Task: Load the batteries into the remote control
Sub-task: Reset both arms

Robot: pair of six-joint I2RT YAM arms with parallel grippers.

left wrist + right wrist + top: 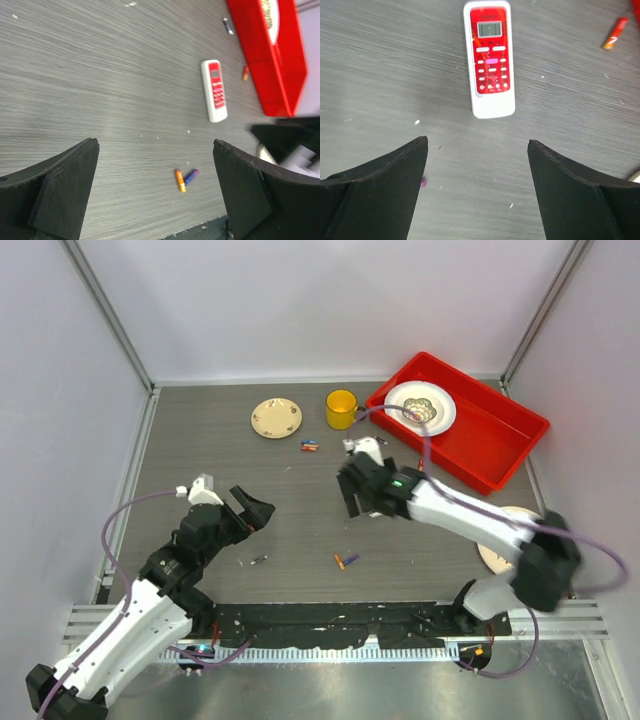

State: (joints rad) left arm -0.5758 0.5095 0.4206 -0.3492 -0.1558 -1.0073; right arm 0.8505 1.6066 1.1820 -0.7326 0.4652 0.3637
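The remote control [490,57] is a slim white handset with a red button face. It lies face up on the grey table, just beyond my open right gripper [477,142], which hangs above the table with nothing between its fingers. The left wrist view shows the remote control [215,90] too; in the top view my right gripper [356,500] covers it. An orange battery [180,180] and a purple battery [191,175] lie touching between the wide-open fingers of my left gripper [155,145], well below them. From above, this pair [345,560] sits near the front rail, with my left gripper [252,508] off to its left.
A red battery [615,33] lies right of the remote. More batteries [310,446] lie below the yellow mug [341,408], and a silver one [258,561] lies at front left. The red tray [480,445] holds a plate. A small plate [276,418] sits at the back.
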